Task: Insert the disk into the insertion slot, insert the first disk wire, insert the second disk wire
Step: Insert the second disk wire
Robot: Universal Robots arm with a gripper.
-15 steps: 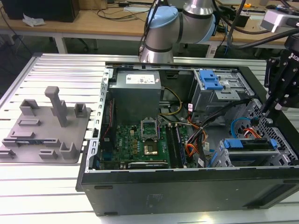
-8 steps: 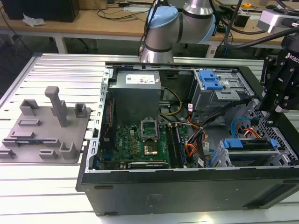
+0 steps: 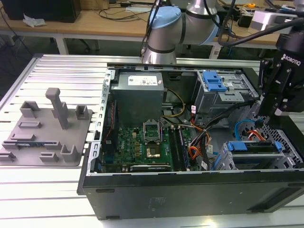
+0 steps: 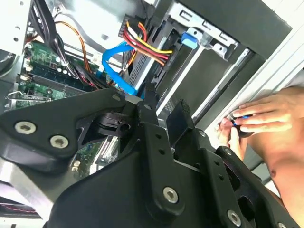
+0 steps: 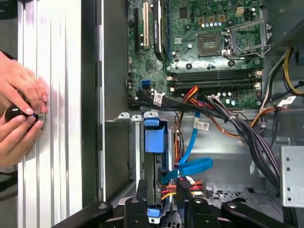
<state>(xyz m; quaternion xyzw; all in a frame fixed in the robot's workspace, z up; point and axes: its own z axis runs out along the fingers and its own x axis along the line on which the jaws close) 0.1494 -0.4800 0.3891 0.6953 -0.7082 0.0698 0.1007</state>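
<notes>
Slatted aluminium table point(image 3: 57, 190) carries an open-sided black computer case point(image 3: 190, 194), its near wall at 6 o'clock in the exterior view. At 4 o'clock, the disk point(image 3: 251, 146) sits in its blue frame inside the insertion slot point(image 3: 227, 161). The gripper point(image 3: 271, 114) hangs just above at 3 o'clock, fingers point(image 5: 142, 192) spread apart and released, a blue cable point(image 5: 190, 166) and red-yellow wires point(image 5: 186, 184) beside them. A person's hands point(image 5: 19, 90) rest on the table outside the case, around a small dark object point(image 5: 14, 113). A grey fixture point(image 3: 42, 128) lies at 9 o'clock. Beyond the motherboard point(image 3: 142, 147) stand the power supply point(image 3: 137, 95), the arm's base point(image 3: 164, 38) at 12 o'clock, and wooden workbenches point(image 3: 95, 23) along the room's back.
</notes>
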